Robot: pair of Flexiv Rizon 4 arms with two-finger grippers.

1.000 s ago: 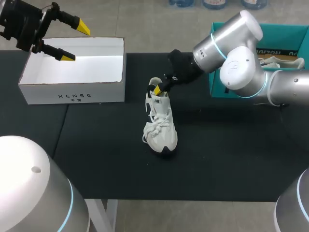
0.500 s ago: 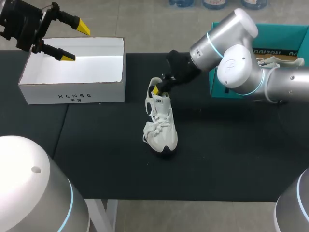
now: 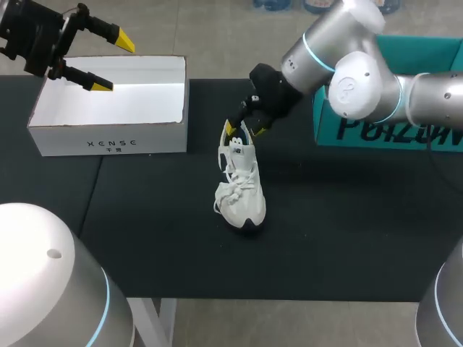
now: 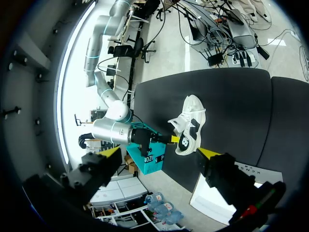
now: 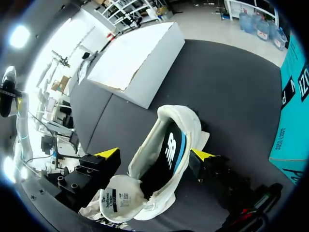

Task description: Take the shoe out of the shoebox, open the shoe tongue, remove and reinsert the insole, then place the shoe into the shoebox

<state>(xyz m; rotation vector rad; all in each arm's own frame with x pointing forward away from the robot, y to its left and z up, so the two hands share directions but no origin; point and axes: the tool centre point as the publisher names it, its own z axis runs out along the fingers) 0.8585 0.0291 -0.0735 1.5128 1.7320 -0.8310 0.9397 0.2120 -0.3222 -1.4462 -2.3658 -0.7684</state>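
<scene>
Black table (image 3: 347, 231), white shoe (image 3: 242, 188); my right gripper (image 5: 155, 153) apart, straddling shoe's heel; my left gripper (image 3: 113, 63) apart, shoebox (image 3: 108, 142), both well off shoe

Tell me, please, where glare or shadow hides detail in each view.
Head view: the shoebox glares white inside, washing out its floor; the shoe evenly lit. Left wrist view: a blown-out band beyond the table. Right wrist view: the shoe's inside lies in shade.
</scene>
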